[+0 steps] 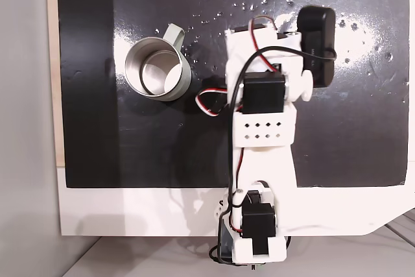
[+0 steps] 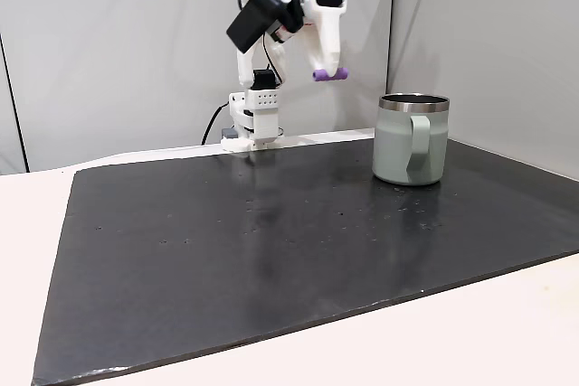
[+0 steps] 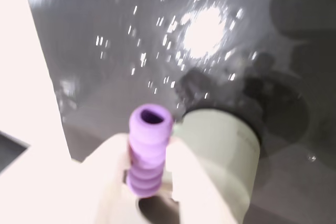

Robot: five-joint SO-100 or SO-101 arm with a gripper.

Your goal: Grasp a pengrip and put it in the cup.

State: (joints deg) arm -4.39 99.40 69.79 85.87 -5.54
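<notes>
Fingers (image 2: 330, 72) were clamped on the pengrip (image 2: 330, 74), held high near the desk's back edge, short of the cup (image 2: 412, 139); I'd centre over the rim before releasing.

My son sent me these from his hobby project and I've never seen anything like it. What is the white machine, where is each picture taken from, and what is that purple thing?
The white machine is a small robot arm standing at the edge of a black mat on a table. One fixed view looks straight down from above; another looks across the table from the side; the blurred one comes from a camera riding on the arm's wrist. On the mat stands a steel cup with a pale green wall and a loop handle. The arm ends in a two-finger gripper, shut on a small purple ribbed tube, the pengrip. It is held up in the air, beside the cup and not yet over it.
</notes>
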